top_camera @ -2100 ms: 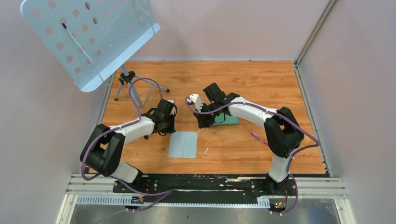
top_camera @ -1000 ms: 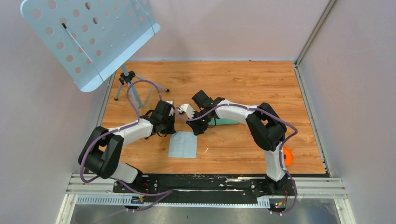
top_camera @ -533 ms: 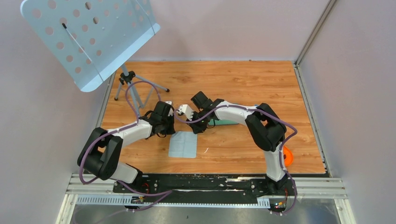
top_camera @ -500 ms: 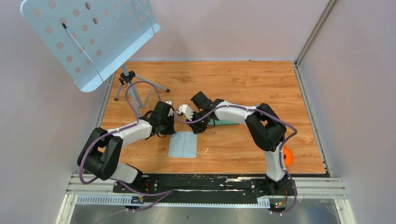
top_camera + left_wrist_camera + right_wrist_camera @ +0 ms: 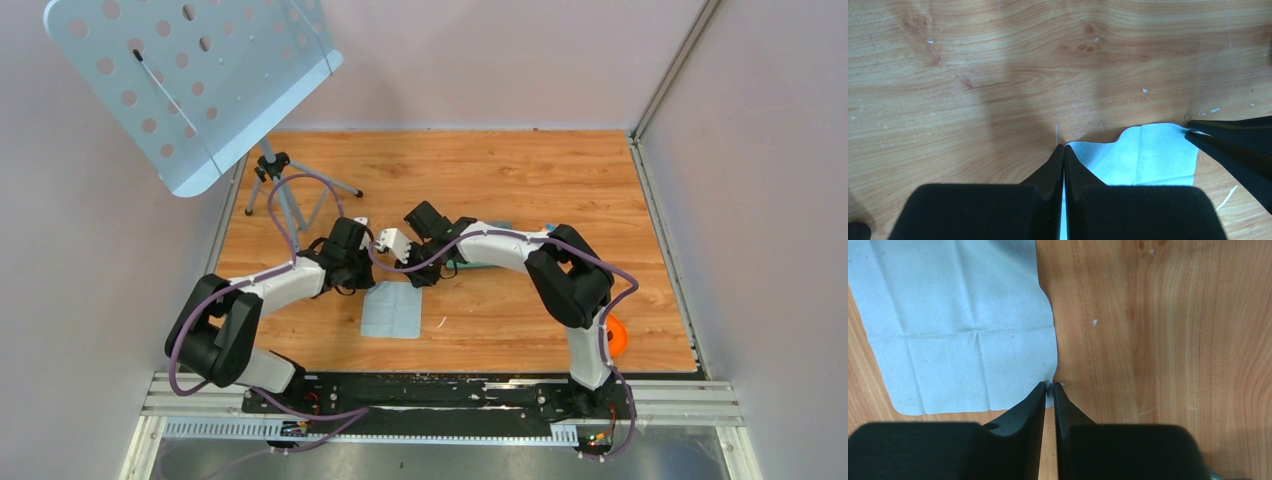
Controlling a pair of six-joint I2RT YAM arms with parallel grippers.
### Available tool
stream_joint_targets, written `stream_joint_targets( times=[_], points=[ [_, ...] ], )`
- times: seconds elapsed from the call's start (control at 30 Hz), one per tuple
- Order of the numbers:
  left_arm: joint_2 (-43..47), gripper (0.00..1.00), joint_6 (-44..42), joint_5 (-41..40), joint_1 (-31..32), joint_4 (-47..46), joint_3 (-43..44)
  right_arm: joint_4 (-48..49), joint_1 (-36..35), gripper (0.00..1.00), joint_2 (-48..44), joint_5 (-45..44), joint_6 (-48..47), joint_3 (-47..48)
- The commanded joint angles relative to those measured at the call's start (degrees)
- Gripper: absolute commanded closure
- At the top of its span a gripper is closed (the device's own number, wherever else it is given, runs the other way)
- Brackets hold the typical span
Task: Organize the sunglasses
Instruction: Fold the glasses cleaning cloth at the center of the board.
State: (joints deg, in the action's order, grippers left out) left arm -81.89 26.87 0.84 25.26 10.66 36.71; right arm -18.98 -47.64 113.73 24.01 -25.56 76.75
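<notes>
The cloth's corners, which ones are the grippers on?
The two corners on the far edge of the cloth: the left gripper pinches the far-left one, the right gripper the far-right. The two near corners lie free.

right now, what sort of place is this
Probably a robot lab test cell: wooden tabletop boxed in by pale walls, left arm and right arm bolted to a metal rail, perforated panel on a tripod.

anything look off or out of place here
The cloth has a buckled far edge instead of lying flat, its corners apparently pinched by the left gripper and right gripper. A small white scrap lies beside it. No sunglasses show in any view.
</notes>
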Motion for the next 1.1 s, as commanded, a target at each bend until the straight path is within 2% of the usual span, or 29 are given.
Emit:
stream_joint_targets(
  times=[0.0, 0.33, 0.77, 1.07],
  points=[
    [0.74, 1.00, 0.03, -0.22, -0.47, 1.20, -1.20, -3.82, -0.55, 0.86, 0.36, -4.76, -0.64, -2.10],
    [1.66, 1.00, -0.10, -0.54, -0.47, 1.10, -1.34, -3.92, -0.26, 1.00, -0.41, -3.36, -0.55, -2.50],
    [8.99, 1.00, -0.75, 2.12, -0.47, -2.31, -3.86, -3.96, -0.35, 1.00, -3.56, -3.66, 3.04, -1.79],
    [9.66, 1.00, -0.97, 1.06, -0.47, -1.10, -3.82, -6.89, -1.08, 1.00, -5.72, -2.02, 4.04, -0.62]
  ],
)
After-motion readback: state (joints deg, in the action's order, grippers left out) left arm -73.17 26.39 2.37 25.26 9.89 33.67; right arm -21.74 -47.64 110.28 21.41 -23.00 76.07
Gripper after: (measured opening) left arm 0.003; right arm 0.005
